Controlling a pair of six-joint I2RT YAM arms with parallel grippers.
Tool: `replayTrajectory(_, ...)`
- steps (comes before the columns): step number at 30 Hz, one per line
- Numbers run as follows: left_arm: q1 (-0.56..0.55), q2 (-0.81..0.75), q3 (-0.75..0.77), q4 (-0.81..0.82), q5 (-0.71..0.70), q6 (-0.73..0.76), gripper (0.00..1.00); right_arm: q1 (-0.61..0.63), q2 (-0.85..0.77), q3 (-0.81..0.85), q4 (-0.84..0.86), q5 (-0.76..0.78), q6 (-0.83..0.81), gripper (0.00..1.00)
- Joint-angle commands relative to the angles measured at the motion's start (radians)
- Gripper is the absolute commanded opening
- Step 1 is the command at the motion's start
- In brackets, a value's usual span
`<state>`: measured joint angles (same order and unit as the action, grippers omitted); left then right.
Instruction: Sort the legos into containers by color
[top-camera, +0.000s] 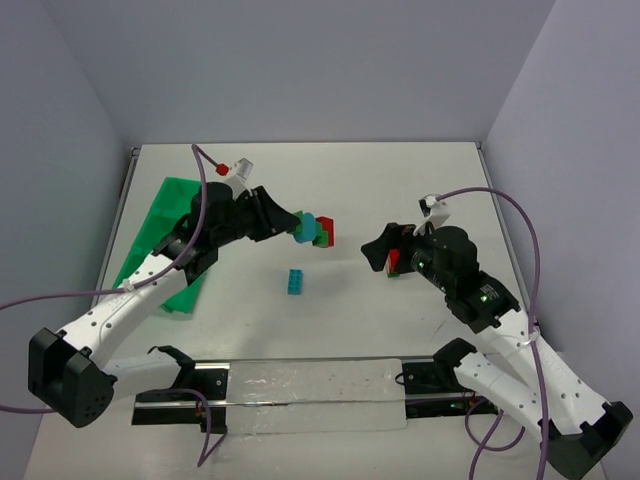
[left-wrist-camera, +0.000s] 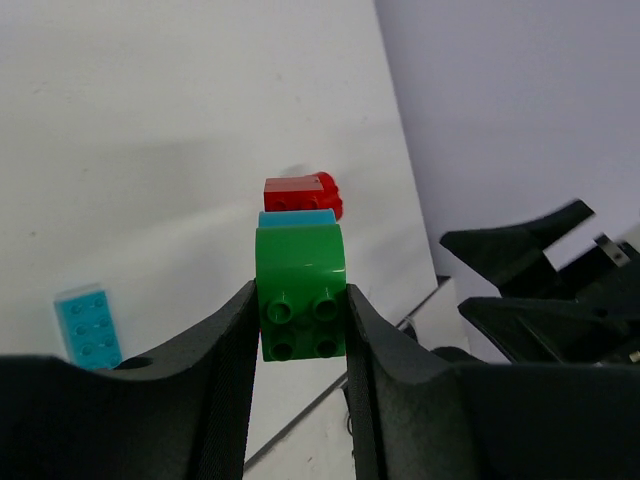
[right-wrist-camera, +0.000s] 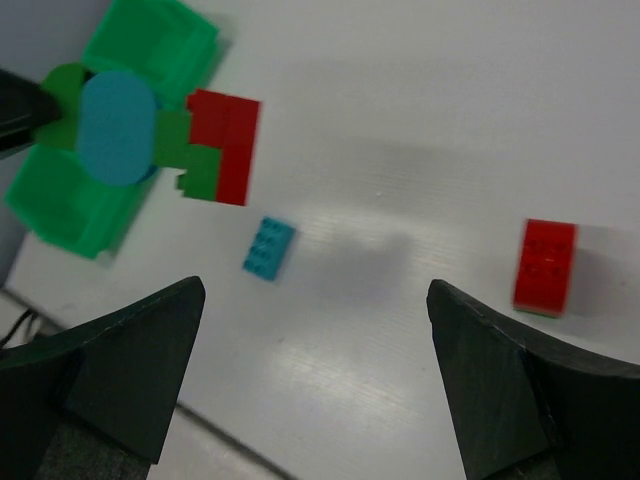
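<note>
The green lego (left-wrist-camera: 300, 285) sits clamped inside the left pincer (left-wrist-camera: 300, 312).

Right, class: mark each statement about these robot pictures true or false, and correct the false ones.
1. The left gripper is shut on a green studded plastic brick. True.
2. The small teal studded plastic brick lies in the long bright green plastic tray. False: it lies on the white table, outside the tray.
3. The right gripper is open and empty. True.
4. The tray lies on the robot's right. False: it lies on its left.
</note>
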<state>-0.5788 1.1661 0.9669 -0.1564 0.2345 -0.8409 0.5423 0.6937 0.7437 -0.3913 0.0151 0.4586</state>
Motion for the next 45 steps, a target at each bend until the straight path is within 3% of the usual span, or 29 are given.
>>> replayTrajectory(1, 0.053, -0.042, -0.019, 0.247, 0.232, 0.041, 0.0, -0.173, -0.011, -0.028, 0.185, -0.45, 0.041, 1.0)
replayTrajectory(4, 0.098, -0.036, -0.062, 0.358, 0.369, 0.014, 0.0, -0.326, -0.007, -0.105, 0.345, -0.711, 0.13, 1.0)
replayTrajectory(8, 0.122, -0.016, -0.129, 0.558, 0.515, -0.076, 0.0, -0.37, 0.053, -0.178, 0.553, -0.854, 0.223, 1.0)
replayTrajectory(15, 0.125, 0.015, -0.155, 0.72, 0.591, -0.169, 0.0, -0.371, 0.141, -0.246, 0.917, -0.972, 0.384, 1.0)
replayTrajectory(22, 0.125, 0.017, -0.145, 0.743, 0.617, -0.188, 0.0, -0.363, 0.258, -0.259, 1.126, -1.02, 0.479, 1.0)
replayTrajectory(42, 0.123, 0.03, -0.149, 0.758, 0.618, -0.201, 0.0, -0.16, 0.395, -0.133, 1.212, -0.888, 0.506, 0.99)
replayTrajectory(45, 0.123, 0.033, -0.151, 0.766, 0.617, -0.205, 0.0, -0.15, 0.409, -0.128, 1.239, -0.865, 0.528, 0.9)
